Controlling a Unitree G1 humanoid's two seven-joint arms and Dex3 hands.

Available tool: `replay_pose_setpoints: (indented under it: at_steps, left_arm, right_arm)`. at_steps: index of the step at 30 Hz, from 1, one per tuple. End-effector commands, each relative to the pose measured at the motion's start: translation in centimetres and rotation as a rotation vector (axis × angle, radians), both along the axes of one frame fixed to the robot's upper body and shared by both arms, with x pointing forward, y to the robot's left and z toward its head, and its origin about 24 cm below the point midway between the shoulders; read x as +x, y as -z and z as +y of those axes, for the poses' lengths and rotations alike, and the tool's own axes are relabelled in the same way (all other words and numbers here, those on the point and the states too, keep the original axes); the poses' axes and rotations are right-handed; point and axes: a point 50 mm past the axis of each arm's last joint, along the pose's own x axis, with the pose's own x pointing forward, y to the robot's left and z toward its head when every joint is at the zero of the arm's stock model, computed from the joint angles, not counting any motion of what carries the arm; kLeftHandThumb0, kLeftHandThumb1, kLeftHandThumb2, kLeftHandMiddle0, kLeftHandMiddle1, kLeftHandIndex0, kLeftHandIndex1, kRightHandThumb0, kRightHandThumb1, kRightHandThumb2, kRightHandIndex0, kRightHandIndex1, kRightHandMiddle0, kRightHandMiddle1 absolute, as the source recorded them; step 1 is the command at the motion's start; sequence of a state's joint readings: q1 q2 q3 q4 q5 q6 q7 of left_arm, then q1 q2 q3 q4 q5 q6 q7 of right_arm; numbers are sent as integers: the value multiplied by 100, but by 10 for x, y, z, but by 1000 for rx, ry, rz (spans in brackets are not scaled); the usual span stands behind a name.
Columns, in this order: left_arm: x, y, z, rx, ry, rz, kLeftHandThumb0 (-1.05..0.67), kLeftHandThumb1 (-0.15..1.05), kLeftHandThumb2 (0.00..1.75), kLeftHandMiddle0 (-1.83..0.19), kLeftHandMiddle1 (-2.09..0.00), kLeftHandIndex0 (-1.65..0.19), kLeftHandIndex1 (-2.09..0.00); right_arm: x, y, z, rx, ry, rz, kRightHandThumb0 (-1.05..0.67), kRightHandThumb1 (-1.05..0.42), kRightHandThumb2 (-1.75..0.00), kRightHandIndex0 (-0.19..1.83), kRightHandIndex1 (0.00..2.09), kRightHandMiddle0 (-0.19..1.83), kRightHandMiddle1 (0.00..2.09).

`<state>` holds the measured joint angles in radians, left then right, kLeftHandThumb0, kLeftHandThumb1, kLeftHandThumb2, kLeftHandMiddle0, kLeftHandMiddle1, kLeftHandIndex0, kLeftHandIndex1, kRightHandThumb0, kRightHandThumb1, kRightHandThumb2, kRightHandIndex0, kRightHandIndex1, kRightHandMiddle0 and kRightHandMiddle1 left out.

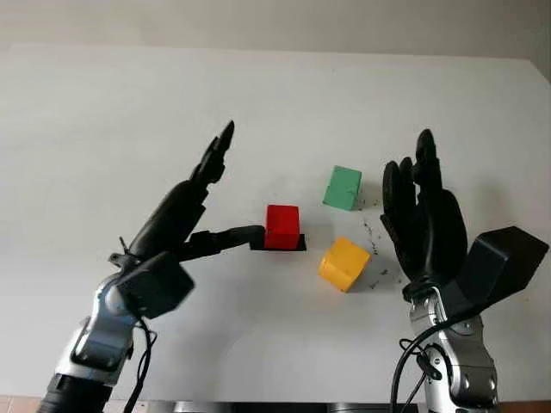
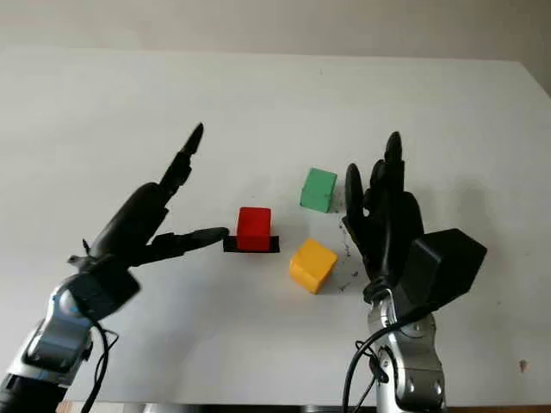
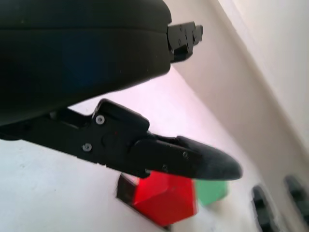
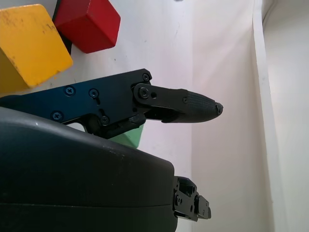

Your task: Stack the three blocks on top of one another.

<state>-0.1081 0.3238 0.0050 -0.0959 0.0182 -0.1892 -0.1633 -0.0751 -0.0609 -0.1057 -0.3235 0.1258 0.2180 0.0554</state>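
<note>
While both hold nothing, left robot hand (image 1: 194, 202) reaches beside red block (image 1: 282, 226) — right robot hand (image 1: 424, 211) open

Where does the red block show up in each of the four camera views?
Left eye view: red block near the centre, on a black patch, just beyond the left hand fingertip.
Right eye view: left of centre.
Left wrist view: at the lower edge, under a black finger.
Right wrist view: in a corner, beside the yellow block.
Shared landmark: the green block.
</note>
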Motion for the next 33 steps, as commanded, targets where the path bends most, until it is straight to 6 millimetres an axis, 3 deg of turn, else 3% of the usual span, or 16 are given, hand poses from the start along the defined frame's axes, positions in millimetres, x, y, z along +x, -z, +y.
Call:
replay_pose_setpoints:
  at_steps: [1,4,10,15,17,21,26,33]
  left_arm:
    - [-8,-5,6,-136,-33,-16,-92,105,66,19,0,19,0]
    - [-11,-9,12,-270,-73,-39,-88,105,70,19,0,19,0]
    - [-11,-1,32,-426,-210,-28,-77,105,68,19,-1,19,0]
    - [-13,10,40,-445,-226,11,-73,105,67,16,-5,18,-2]
    - [-13,12,40,-437,-230,14,-73,105,67,15,-5,18,-2]
    - [-13,12,39,-451,-248,2,-73,105,67,13,-6,16,-4]
    - [-14,9,38,-458,-248,-11,-72,105,68,11,-6,15,-5]
    - [-12,7,36,-487,-217,-16,-70,105,67,8,-7,14,-5]
  right_arm:
    - [2,-20,-11,-78,-11,-91,-52,-105,-39,-19,2,-15,6]
    - [4,-39,-25,-184,-32,-153,-56,-105,-24,-17,4,-5,9]
    - [4,-89,-45,-674,-64,-265,-67,-100,-6,-13,7,10,11]
    - [8,-113,-44,-934,-173,-312,-54,-89,-3,-14,6,18,12]
    - [9,-119,-41,-1138,-259,-312,-53,-86,-3,-10,8,25,14]
    - [8,-121,-29,-1466,-397,-288,-57,-84,-4,-7,8,28,12]
    - [8,-116,-17,-1717,-506,-306,-63,-82,-5,-11,5,26,8]
    - [4,-106,-10,-1847,-613,-332,-61,-77,-4,-6,7,36,11]
